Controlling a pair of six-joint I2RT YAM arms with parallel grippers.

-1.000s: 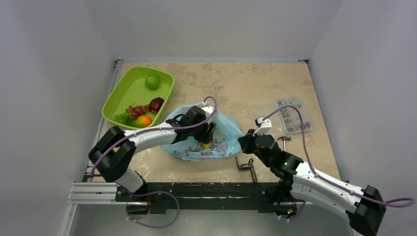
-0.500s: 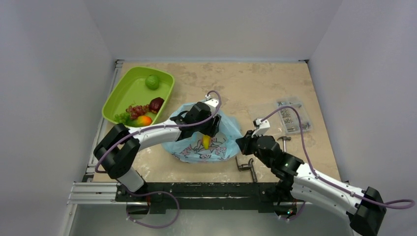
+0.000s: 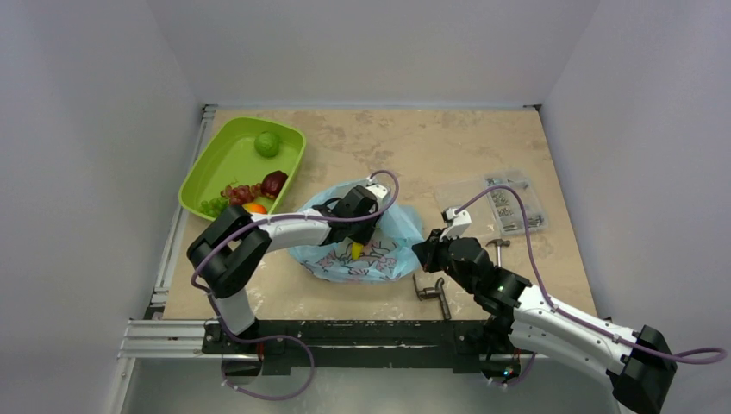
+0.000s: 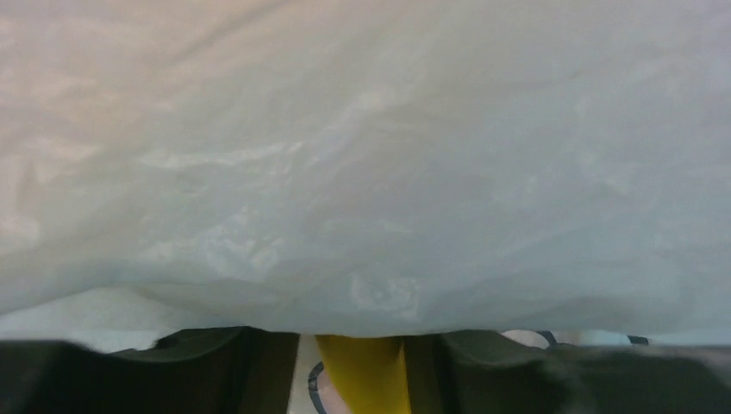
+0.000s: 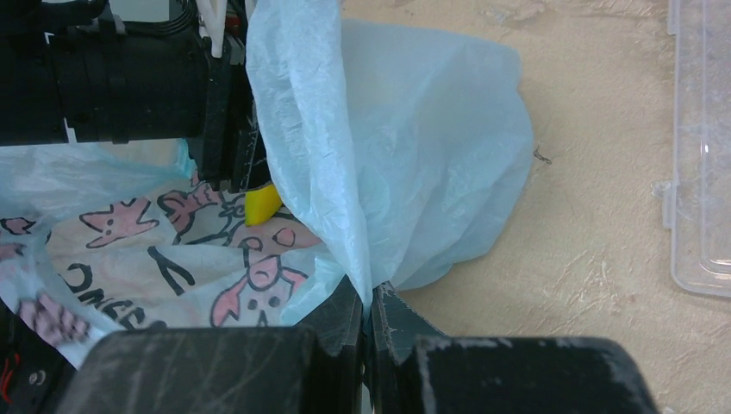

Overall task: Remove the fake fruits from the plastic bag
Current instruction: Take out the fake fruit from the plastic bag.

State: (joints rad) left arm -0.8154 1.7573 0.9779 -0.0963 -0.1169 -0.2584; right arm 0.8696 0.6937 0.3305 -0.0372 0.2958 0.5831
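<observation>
Yellow banana (image 5: 261,203) prob. clamped in left gripper (image 3: 359,243), inside plastic bag (image 5: 414,172); right gripper (image 5: 371,319) tight on bag rim.

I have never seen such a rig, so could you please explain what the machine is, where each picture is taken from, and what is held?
Two robot arms stand at a table. One picture looks down from above; the other two come from cameras on the wrists. The right gripper pinches the edge of the plastic bag; the left gripper reaches inside, holding a yellow banana. A green tray already holds other toy fruits; a clear box lies to the right.
</observation>
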